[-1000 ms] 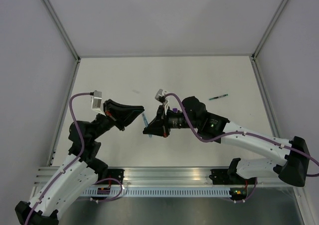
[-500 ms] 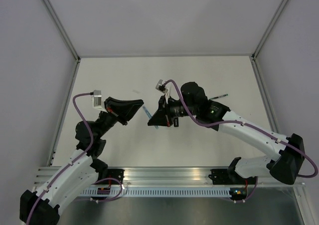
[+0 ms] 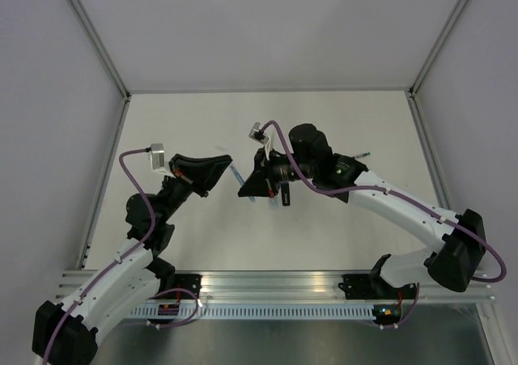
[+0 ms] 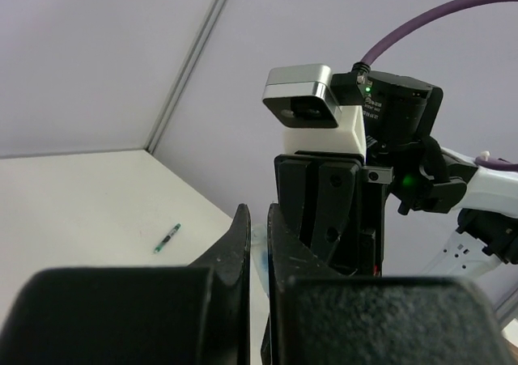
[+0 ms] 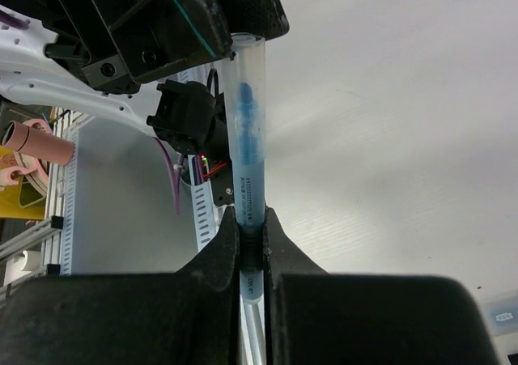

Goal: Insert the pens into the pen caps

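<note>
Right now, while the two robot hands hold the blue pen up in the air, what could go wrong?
The light blue pen and its clear cap hang in the air, pinched only by the right gripper and the left gripper. A slip would drop them. If pen and cap are not lined up straight, pushing might jam them. The grippers are very close and could bump.

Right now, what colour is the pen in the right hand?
The pen is light blue; the right wrist view shows it best.
</note>
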